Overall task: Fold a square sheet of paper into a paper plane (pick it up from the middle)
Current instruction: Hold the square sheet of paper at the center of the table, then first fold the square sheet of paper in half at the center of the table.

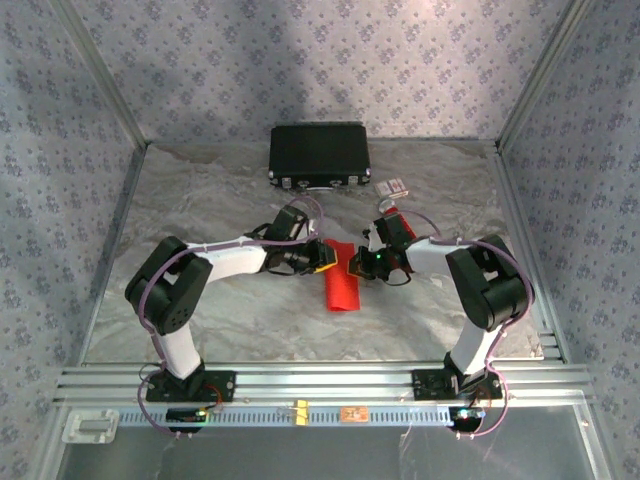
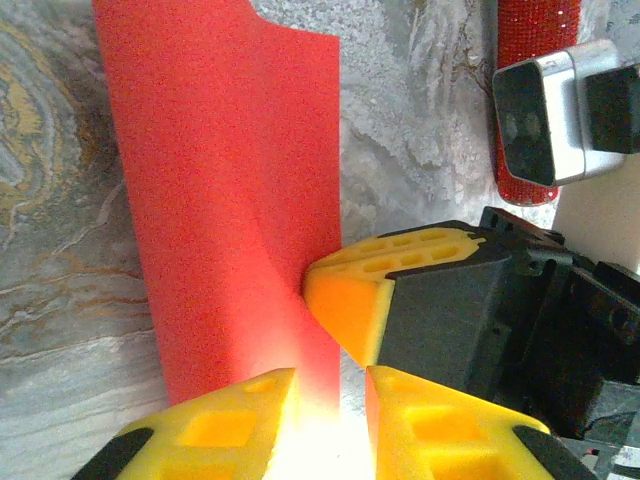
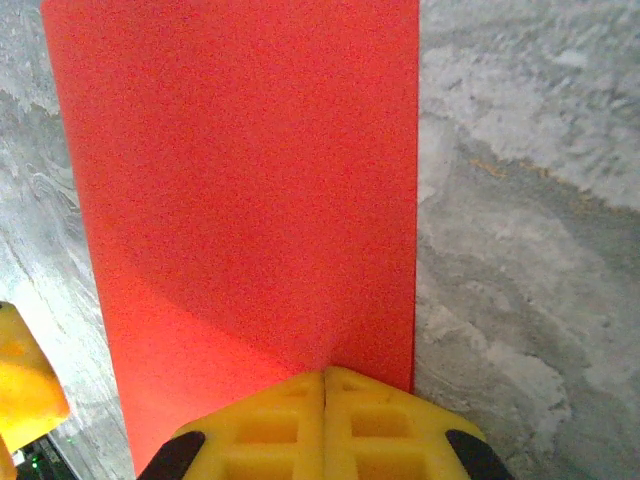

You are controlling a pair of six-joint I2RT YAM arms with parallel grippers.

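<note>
Red square sheet of paper point(image 3: 240, 180), folded narrow; long axis straight ahead; right gripper point(image 3: 325, 378) closed, tips touching right long edge; left gripper point(image 2: 330, 390) slightly parted.

Paper sheet point(image 1: 341, 290) lies between left tool point(image 1: 325, 262) and right tool point(image 1: 356, 265), case point(image 1: 319, 155) behind.

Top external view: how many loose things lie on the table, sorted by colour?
Red: 2, the folded paper sheet and a glittery tube
Black: 1, the case
White-and-red: 1, a small item, too small to identify
Total: 4
</note>
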